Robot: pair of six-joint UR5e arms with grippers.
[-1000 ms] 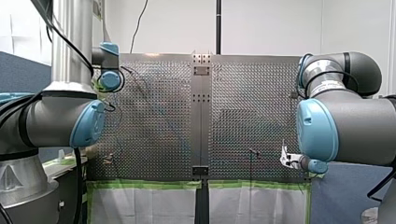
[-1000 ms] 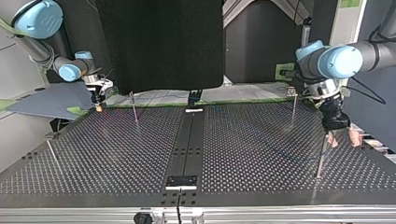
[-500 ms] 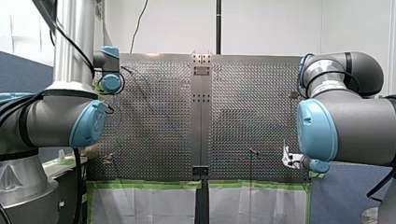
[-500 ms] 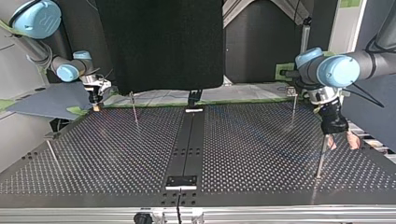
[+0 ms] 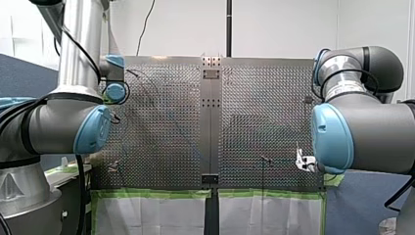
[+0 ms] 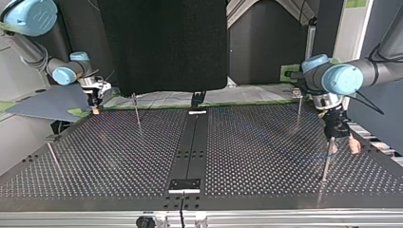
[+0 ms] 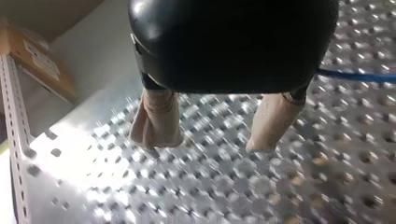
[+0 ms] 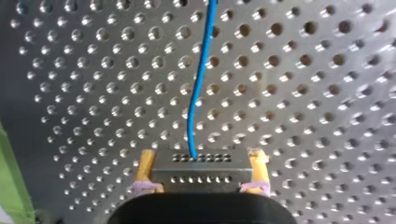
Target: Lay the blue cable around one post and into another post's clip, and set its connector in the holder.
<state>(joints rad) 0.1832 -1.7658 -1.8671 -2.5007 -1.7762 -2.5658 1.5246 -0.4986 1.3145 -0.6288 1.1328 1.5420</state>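
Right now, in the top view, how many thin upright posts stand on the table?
4: back-left post, back-right post, front-left post near the view's left edge, and front-right post beside my left gripper. Others may be hidden behind the arms.

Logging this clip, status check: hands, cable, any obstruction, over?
Left hand open, empty. Right hand shut on connector, blue cable running ahead of it. Thin post close beside left hand in top view.

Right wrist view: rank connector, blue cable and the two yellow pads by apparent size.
1. The connector, largest by area.
2. The blue cable: longer than it, but thin.
3. The yellow pads: smallest; the two look alike, so no ranking between them.
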